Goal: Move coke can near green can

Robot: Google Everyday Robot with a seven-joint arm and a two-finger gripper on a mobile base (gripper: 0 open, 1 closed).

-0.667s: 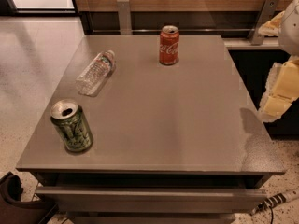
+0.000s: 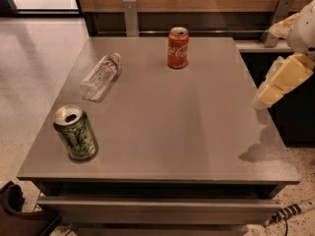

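The coke can (image 2: pixel 178 48), red with white script and a silver top, stands upright at the far middle of the grey table (image 2: pixel 187 127). The green can (image 2: pixel 75 132), with pale scratchy markings and an open silver top, stands upright near the table's front left corner. My gripper (image 2: pixel 266 96) shows as a pale cream block at the right edge of the view. It hangs over the table's right edge, well to the right of the coke can and a little nearer, and far from the green can. It holds nothing that I can see.
A clear plastic bottle (image 2: pixel 101 75) lies on its side at the table's left, between the two cans. A wooden wall with metal brackets (image 2: pixel 130 14) runs behind the table. A dark cabinet (image 2: pixel 290 117) stands to the right, and a cable (image 2: pixel 290 213) lies on the floor.
My arm and gripper have shifted a little to the left, over the table's right edge. The cans and the bottle have not moved.
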